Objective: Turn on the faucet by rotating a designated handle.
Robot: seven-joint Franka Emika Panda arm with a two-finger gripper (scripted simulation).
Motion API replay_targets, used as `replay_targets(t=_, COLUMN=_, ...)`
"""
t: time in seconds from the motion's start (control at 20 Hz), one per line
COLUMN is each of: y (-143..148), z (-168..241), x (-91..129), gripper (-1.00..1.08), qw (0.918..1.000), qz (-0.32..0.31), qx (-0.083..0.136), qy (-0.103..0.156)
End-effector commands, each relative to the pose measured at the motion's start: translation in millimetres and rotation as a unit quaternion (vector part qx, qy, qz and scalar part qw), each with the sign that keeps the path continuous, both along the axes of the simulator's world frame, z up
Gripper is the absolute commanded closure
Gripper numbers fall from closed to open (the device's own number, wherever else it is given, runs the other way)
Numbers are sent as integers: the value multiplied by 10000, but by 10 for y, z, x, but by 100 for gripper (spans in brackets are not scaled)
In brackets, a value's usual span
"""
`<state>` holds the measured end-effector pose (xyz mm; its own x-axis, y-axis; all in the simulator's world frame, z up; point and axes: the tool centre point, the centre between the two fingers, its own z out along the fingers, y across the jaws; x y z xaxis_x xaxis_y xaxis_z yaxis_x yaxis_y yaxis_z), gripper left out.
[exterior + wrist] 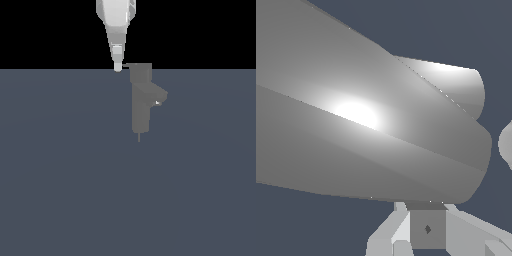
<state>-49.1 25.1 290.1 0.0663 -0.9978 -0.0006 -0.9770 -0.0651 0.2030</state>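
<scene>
Faucet (140, 102) stands upright on the dark floor (60, 190), its short spout (159, 94) angled toward the exterior view's right. On top, the handle (138, 70) looks foreshortened. The white gripper (118, 67) hangs just beside it on the left; fingers seem together, though that cannot be told surely

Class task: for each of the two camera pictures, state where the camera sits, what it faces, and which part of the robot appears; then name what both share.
Exterior view: off the arm, facing the faucet on a grey floor; the end effector descends beside its top.
Wrist view: on the wrist, dominated by a large grey body; the end effector shows only partly.
Shared: the end effector.
</scene>
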Motion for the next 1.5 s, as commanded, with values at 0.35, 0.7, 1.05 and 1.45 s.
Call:
replay_targets(t=0.35, y=-266, z=37, x=-129, gripper=108, qw=10000, qz=-3, qx=-2, qy=2)
replay_targets(t=0.7, y=-765, z=61, x=-117, gripper=108, qw=10000, qz=-30, qx=-10, qy=-16)
replay_targets(t=1.05, y=-1253, z=86, x=-104, gripper=108, qw=10000, qz=-57, qx=-17, qy=-34)
replay_targets(t=1.45, y=-1198, z=19, x=59, gripper=108, qw=10000, qz=76, qx=13, qy=9)
